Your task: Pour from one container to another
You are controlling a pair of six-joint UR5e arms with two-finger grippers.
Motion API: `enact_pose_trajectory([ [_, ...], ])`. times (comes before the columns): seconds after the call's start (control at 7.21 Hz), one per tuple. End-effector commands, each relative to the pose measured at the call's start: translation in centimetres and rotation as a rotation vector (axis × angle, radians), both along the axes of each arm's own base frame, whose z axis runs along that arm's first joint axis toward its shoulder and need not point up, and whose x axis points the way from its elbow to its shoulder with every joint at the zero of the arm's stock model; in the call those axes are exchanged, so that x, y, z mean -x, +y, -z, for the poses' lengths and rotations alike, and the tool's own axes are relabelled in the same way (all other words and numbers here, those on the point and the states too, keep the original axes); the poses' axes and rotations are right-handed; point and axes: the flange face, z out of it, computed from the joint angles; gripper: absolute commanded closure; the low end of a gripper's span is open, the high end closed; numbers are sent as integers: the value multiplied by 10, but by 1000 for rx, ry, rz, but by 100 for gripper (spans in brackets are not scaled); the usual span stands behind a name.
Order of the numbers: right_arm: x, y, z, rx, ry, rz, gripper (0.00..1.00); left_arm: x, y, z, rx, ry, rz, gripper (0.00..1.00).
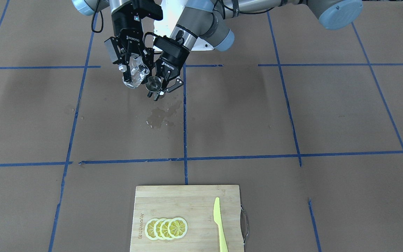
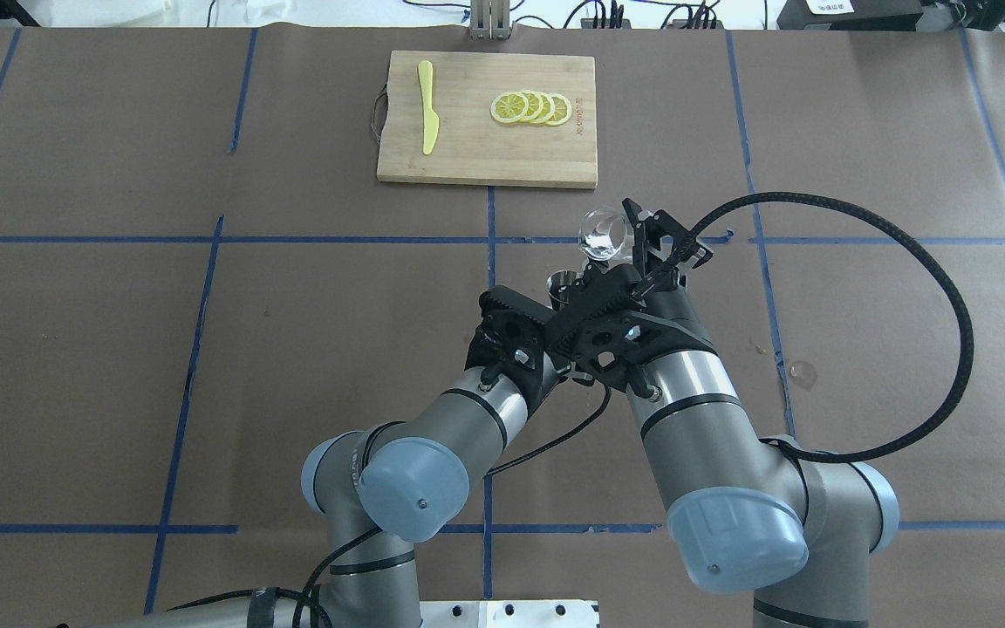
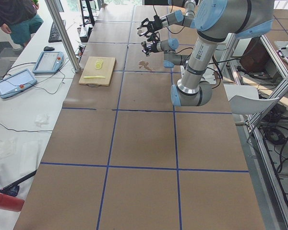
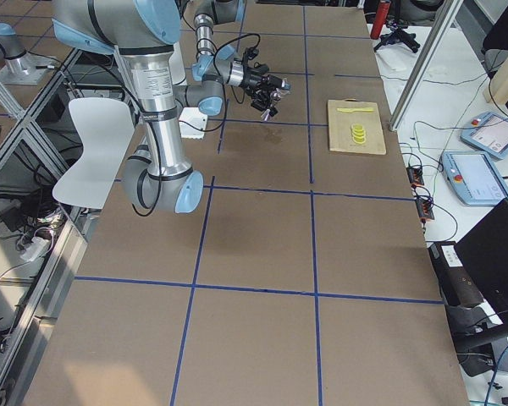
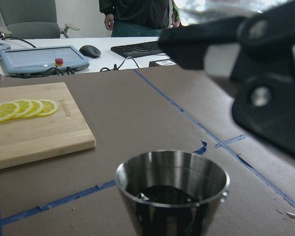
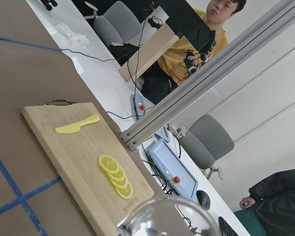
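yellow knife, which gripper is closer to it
Left. The left gripper, holding the jigger, is robot-side of the yellow knife; the right gripper, holding the glass cup, is farther right.

**Papered desk standing in a bright workroom**

Brown paper is covering the long desk (image 1: 327, 115), and blue tape lines (image 1: 185, 140) are dividing it into large squares. A white side table (image 3: 19, 129) is running along one long edge, with aluminium posts (image 3: 62, 33) rising beside it. Grey office chairs (image 6: 206, 140) are standing behind that table before a pale wall (image 6: 270, 108). A white chair (image 4: 93, 152) is sitting on the opposite side, over a grey floor (image 4: 8, 279). Even light is casting only soft shadows
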Motion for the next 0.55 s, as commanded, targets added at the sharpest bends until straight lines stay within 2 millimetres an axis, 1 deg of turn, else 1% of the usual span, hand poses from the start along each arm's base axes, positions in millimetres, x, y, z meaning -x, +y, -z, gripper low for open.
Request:
enact_pose_trajectory([
  [0.0,-5,0,3,42,-144,-20,100,8,2,-2,-3,7,-1,100],
  [0.14,-6,0,4,82,-264,-38,100,9,0,-2,-3,8,3,100],
  [0.28,-8,0,4,111,-349,-51,100,17,2,-12,-8,23,3,100],
  [0.42,-16,1,8,125,-416,-56,100,30,5,-25,-10,31,3,100],
])
